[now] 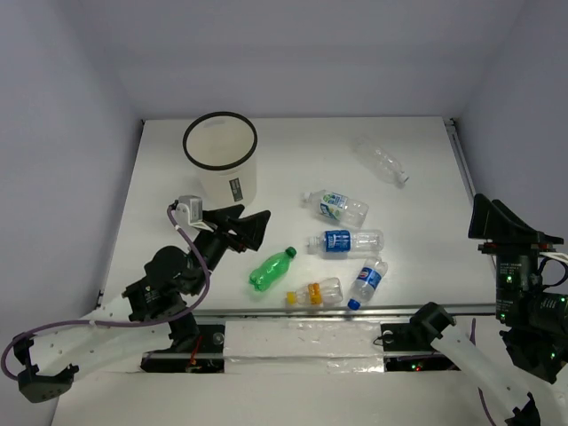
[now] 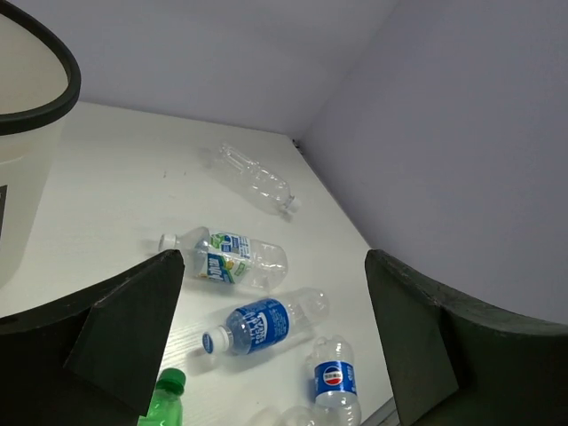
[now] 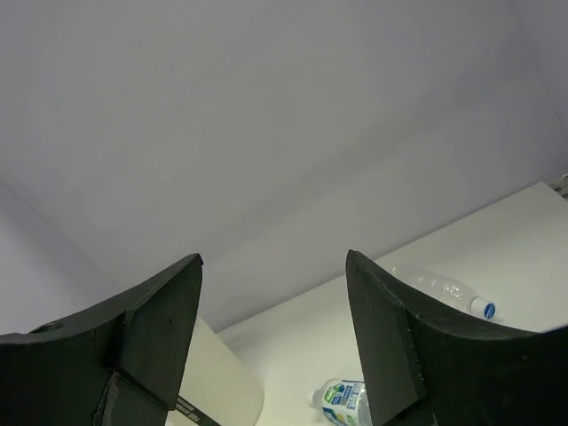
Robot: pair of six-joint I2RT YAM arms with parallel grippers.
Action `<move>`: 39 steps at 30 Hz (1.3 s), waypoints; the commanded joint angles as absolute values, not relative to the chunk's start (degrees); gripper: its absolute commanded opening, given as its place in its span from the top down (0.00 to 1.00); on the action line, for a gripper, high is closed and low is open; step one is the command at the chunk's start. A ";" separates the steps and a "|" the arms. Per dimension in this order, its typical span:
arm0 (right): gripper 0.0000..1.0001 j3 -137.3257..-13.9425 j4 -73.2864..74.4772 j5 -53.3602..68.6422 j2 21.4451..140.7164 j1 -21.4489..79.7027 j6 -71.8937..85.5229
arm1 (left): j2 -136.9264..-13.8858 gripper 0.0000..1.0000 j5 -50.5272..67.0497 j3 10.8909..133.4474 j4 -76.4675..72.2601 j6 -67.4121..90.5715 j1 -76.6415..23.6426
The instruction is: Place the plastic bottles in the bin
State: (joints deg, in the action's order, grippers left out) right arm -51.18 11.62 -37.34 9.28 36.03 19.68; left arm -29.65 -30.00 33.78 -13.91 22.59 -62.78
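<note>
Six bottles lie on the white table. The all-green bottle [image 1: 271, 268] lies just right of my left gripper [image 1: 247, 226], which is open and empty, between the bin [image 1: 222, 158] and the green bottle. An orange-capped clear bottle [image 1: 315, 292], a small blue-label bottle [image 1: 367, 282], a blue-label bottle [image 1: 346, 240], a green-white label bottle [image 1: 338, 206] and a plain clear bottle [image 1: 382, 160] lie to the right. The left wrist view shows the blue-label bottle [image 2: 257, 324] and green-white one [image 2: 226, 256]. My right gripper [image 1: 497, 222] is open, raised at the right edge.
The white bin with black rim stands at the back left; its edge shows in the left wrist view [image 2: 35, 98]. Grey walls enclose the table on three sides. A metal strip [image 1: 302, 312] runs along the near edge.
</note>
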 commanded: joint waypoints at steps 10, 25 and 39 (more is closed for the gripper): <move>0.69 -52.73 11.78 -35.25 11.42 36.12 18.90 | -34.80 0.49 -17.85 35.68 -20.12 19.25 -62.84; 0.84 -50.89 12.48 -29.97 17.84 36.12 21.00 | -55.19 0.59 -12.83 36.91 -16.44 10.55 -74.79; 0.57 -48.52 13.01 -28.04 19.78 36.12 22.06 | -74.87 0.26 -10.19 40.78 -15.20 3.69 -79.54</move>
State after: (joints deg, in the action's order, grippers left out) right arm -48.84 13.39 -28.67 19.88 36.03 22.02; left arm -73.10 -10.96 37.89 -13.85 6.17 -79.20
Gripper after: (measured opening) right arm 0.422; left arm 0.739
